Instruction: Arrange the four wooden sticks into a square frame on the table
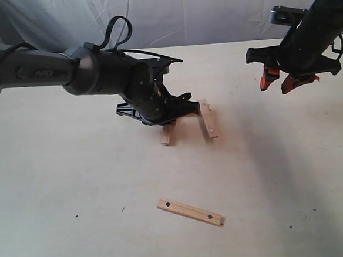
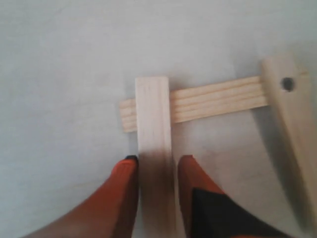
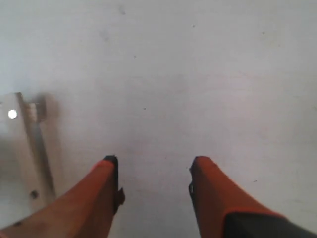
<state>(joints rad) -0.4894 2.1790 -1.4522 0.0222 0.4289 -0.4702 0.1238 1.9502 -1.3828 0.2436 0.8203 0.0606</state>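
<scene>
In the exterior view, a wide pale cream surface (image 1: 70,188) is crossed from the left by the black left arm (image 1: 97,72), whose head is lowered near the middle. A short flat strip of pale wood, the first strip (image 1: 168,134), is seen protruding from under it, its long axis running toward the near edge. Near it on the right, a second pale flat strip, the side strip (image 1: 209,120), is laid nearly parallel and slightly slanted. Well apart, toward the front edge, a pale lone strip (image 1: 191,213) with dark dots at its ends is laid almost crosswise, with open room all around. At the far right the orange right fingers (image 1: 268,77) are held raised above the surface, spread, with nothing between them.

In the left wrist view, the orange left fingers (image 2: 124,188) are opening at both long edges of the first strip (image 2: 154,124), which is pointed straight away from them. Its far end is laid at a right angle over a grained pale crosswise strip (image 2: 213,101), near that strip's end. The crosswise strip's other end is met by the side strip (image 2: 292,134), marked by a dark dot. Three sides of a square are made up by these.

In the right wrist view, the right fingers (image 3: 106,188) are spread wide over bare surface (image 3: 198,74). Beside one finger a blurred pale strip (image 3: 34,144) is seen; which one cannot be told.
</scene>
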